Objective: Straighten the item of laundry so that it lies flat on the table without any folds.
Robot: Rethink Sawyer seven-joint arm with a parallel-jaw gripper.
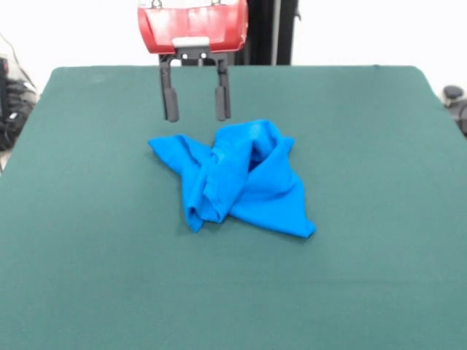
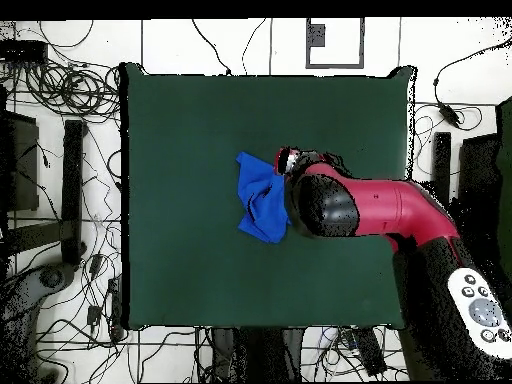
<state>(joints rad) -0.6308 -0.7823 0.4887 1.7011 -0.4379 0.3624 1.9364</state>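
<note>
1. Gripper (image 1: 195, 111) hung empty, fingers apart, above table (image 1: 379, 277).
2. T-shirt (image 1: 237, 179) lay bunched mid-table, toward four o'clock from the fingertips in front view.
3. Long axis ran roughly ten to four, likely.

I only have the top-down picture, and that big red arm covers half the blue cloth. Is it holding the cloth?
Observer: No. From the front, the gripper is open and empty, its two fingers apart.
Operator: Is it touching the cloth at all?
Observer: It seems not. It hangs by the edge of the T-shirt nearest the robot.
Operator: And the hidden part of the cloth, is it flat?
Observer: No, it is bunched in a twisted heap with deep folds on the table.
</note>
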